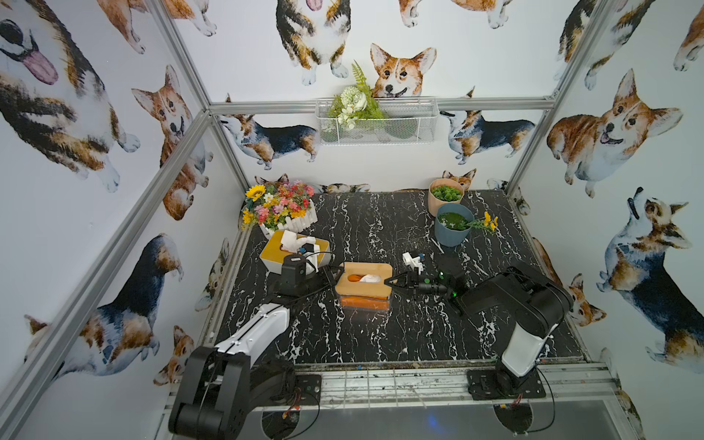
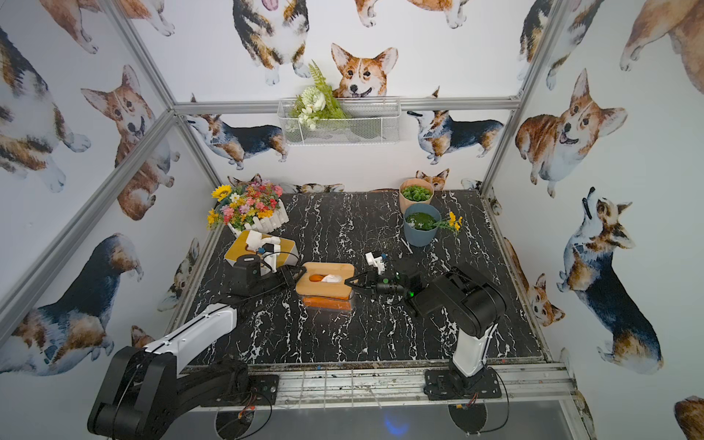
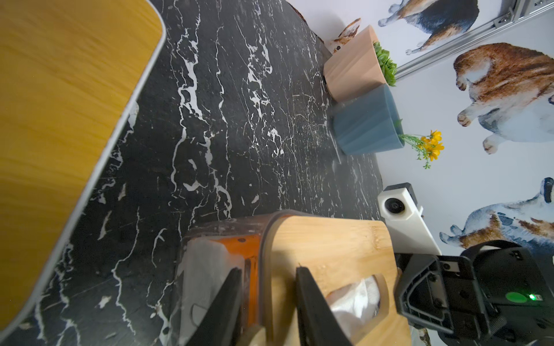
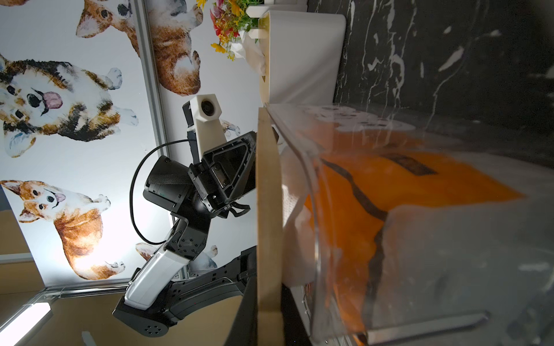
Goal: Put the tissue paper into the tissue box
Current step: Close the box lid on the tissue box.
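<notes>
Black tabletop veined white; clear tissue box, pale bamboo lid, orange pack inside, white tissue paper; pink pot, blue pot; corgi-print walls

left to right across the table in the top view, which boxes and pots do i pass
yellow-lid box → bamboo-lid box → blue pot; the pink pot overlaps the blue one, so it is left out

Robot laboratory test cell: an aluminium extrusion frame and corgi-print wall panels enclose a marble-pattern tabletop, with two arm bases mounted on a front rail.
</notes>
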You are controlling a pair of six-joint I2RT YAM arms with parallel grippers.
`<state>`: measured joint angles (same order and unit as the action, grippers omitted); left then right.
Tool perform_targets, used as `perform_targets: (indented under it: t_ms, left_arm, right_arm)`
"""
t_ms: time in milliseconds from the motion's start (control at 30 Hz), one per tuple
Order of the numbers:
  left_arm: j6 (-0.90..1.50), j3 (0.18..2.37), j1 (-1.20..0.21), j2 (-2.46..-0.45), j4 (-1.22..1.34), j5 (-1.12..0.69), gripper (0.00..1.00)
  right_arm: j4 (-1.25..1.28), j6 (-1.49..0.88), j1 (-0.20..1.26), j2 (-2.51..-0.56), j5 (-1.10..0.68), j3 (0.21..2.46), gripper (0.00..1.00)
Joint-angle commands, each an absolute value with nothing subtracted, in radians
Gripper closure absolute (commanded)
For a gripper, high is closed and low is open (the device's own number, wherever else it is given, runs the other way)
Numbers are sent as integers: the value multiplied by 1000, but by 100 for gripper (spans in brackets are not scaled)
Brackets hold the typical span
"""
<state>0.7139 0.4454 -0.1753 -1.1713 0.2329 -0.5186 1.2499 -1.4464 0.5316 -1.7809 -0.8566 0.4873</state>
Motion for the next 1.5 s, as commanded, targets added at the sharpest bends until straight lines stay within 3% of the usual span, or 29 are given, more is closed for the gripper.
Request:
perform_targets:
  t_ms: [0, 267, 933, 1467]
  left_arm:
    - [713, 435, -187, -1170, 249, -599, 68]
    - [727, 392, -195, -1179, 289, -579, 63]
    - [755, 376, -240, -1254, 368, -574, 64]
    - [759, 351, -258, -1306, 424, -563, 64]
  right_arm:
    - [1193, -1408, 537, -1791, -841, 482, 100]
    - [1177, -1401, 537, -1784, -843, 483, 100]
    - [957, -1285, 538, -1714, -808, 508, 100]
    - [713, -1173, 538, -1611, -774, 588, 75]
